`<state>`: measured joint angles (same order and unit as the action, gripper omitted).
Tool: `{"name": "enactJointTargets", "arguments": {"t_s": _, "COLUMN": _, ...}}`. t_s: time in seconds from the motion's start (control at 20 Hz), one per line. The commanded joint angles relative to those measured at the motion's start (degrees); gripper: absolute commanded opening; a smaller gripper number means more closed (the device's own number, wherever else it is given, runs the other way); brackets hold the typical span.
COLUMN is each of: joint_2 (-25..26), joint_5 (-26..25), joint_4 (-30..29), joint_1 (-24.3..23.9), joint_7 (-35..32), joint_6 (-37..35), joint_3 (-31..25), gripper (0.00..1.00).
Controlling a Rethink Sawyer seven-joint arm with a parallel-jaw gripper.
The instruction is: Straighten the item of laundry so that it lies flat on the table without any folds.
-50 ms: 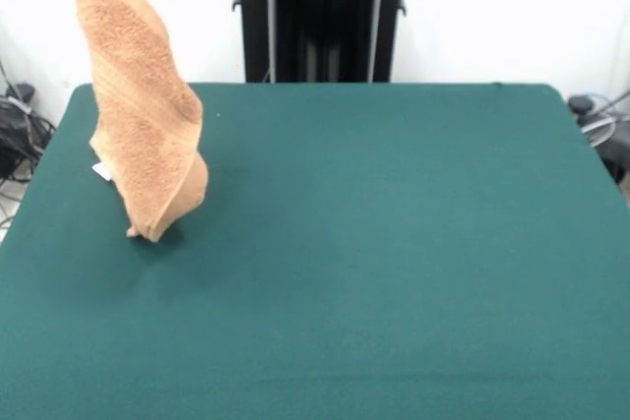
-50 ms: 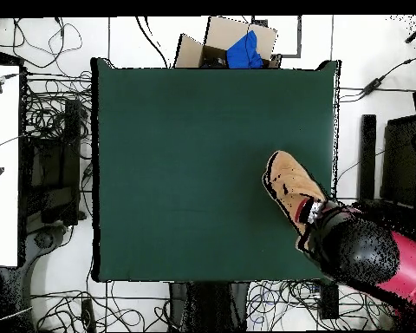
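Peach-orange towel [image 1: 143,105], woven border bands, white tag [image 1: 101,172]; dark green table [image 1: 394,243]; red-black arm [image 2: 376,260].

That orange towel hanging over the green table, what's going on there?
The red and black robot arm has lifted the peach-orange terry-cloth towel by its top end. The towel hangs twisted and folded, with its lowest corner about at the dark green cloth-covered table, near one side edge. The gripper sits at the towel's upper end, clamped shut on it. The towel is not yet spread flat.
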<state>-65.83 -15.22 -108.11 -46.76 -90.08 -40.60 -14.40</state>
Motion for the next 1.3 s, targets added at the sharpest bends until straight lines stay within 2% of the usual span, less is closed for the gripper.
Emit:
{"name": "enactJointTargets", "arguments": {"t_s": 0.05, "joint_2": 3.3, "joint_5": 0.4, "joint_4": 5.2, "joint_1": 1.0, "joint_7": 1.9, "joint_6": -7.7, "joint_3": -3.2, "gripper": 0.0}}
{"name": "enactJointTargets", "arguments": {"t_s": 0.85, "joint_2": 6.9, "joint_5": -0.3, "joint_4": 12.3, "joint_1": 0.6, "joint_7": 5.1, "joint_6": -10.2, "joint_3": -4.2, "gripper": 0.0}}
{"name": "enactJointTargets", "arguments": {"t_s": 1.3, "joint_2": 6.9, "joint_5": -0.6, "joint_4": 12.8, "joint_1": 0.7, "joint_7": 5.7, "joint_6": -9.7, "joint_3": -3.8, "gripper": 0.0}}
